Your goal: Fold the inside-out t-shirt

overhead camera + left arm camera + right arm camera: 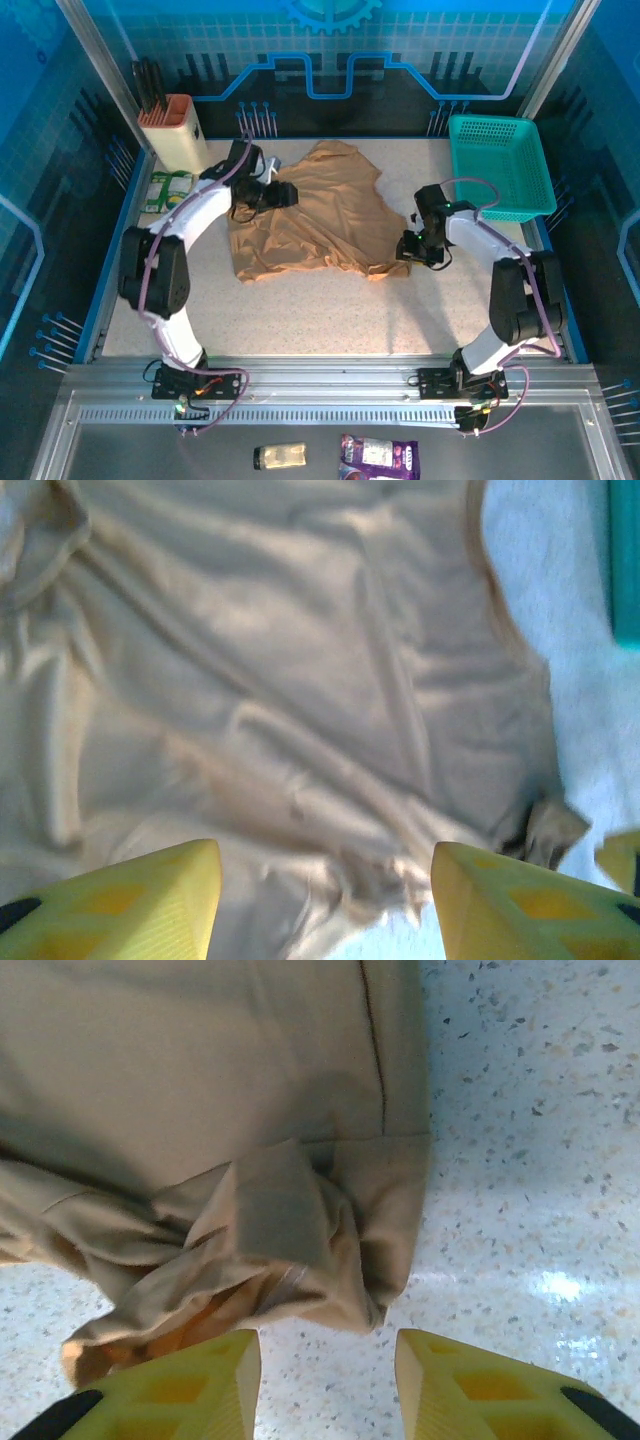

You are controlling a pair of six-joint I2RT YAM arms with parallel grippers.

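I am hovering my right claw [327,1380], spread, just behind the bunched corner of the inside-out t-shirt [200,1100] lying ahead on the bench [530,1160], with my left claw [325,905] spread over its other side.

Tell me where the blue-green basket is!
In the top view, the teal basket sits in the far right corner, to the right of the t-shirt.

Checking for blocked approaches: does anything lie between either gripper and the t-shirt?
Nothing visible does. The left gripper is open directly over the wrinkled t-shirt. The right gripper, also open, is right at its bunched corner.
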